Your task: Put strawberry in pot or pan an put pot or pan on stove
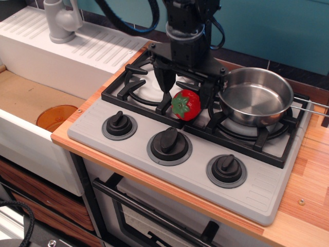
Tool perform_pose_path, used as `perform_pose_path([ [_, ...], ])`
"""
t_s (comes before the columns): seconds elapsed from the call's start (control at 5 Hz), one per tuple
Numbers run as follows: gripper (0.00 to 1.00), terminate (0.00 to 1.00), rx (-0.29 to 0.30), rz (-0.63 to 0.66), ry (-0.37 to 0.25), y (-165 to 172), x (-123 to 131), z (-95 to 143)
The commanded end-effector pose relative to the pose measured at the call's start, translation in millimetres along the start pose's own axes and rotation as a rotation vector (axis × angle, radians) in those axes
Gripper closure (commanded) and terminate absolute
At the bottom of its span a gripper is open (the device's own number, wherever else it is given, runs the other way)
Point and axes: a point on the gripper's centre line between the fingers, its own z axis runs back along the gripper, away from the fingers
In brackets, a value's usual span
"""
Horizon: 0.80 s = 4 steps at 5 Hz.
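The red strawberry [186, 105] with its green cap lies on the black grate between the two burners of the grey stove [154, 170]. The shiny steel pan [255, 95] sits on the right burner, empty, its wire handle pointing right. My gripper [186, 91] is open and hangs over the strawberry. One finger [165, 82] is at the strawberry's left and the other [207, 91] at its right, beside the pan's rim. The fingers do not touch the strawberry.
Three dark knobs [169, 145] line the stove's front. An orange bowl [55, 117] sits in the sink at the left. A grey faucet [60, 20] stands on the white drainboard at the back left. Wooden counter [308, 170] is at the right.
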Motion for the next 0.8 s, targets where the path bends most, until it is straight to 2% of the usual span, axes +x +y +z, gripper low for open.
perform_pose_path([
  [0.0,0.0,0.0,-0.003,0.006,-0.054,-0.9,7.0,-9.3],
  [0.4,0.0,0.0,-0.009,0.009,-0.077,-4.7,5.8,-24.0],
  [0.6,1.0,0.0,-0.01,0.023,-0.065,-6.2,5.1,-27.6],
])
